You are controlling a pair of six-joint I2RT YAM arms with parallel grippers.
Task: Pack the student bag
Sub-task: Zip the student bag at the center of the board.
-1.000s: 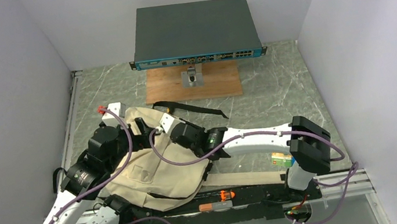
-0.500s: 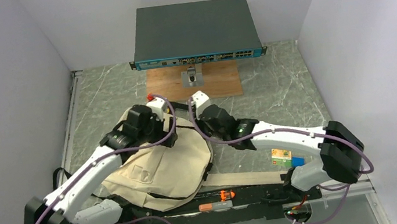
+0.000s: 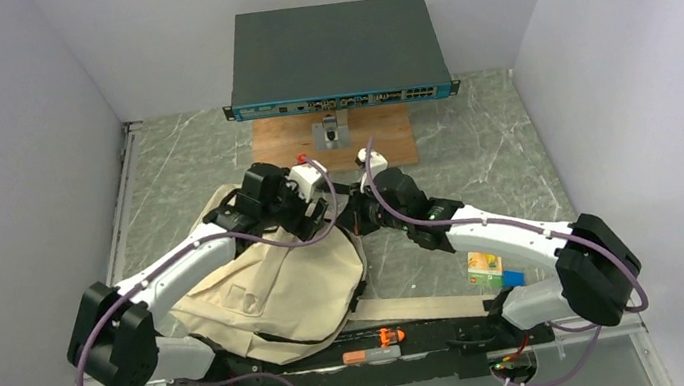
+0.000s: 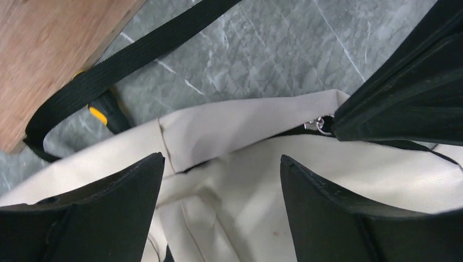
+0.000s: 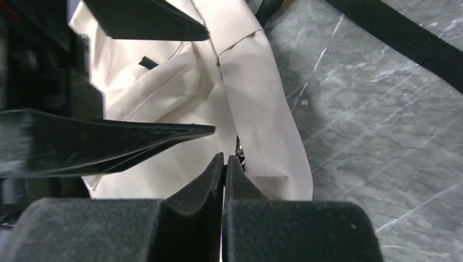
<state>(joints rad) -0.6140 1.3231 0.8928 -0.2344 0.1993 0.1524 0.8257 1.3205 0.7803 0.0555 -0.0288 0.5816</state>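
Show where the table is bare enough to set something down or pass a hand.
Bare table: the far-right stretch between the wooden board and the right wall, and the far-left corner beside the left wall. Crowded: the student bag fills the near left, the left end effector and right end effector meet at its far edge, small boxes sit near right.

Cream canvas backpack [image 3: 281,287] with black trim, grey white-veined marble tabletop [image 3: 485,163], warm brown wooden board [image 3: 271,147], black strap [image 4: 136,57].
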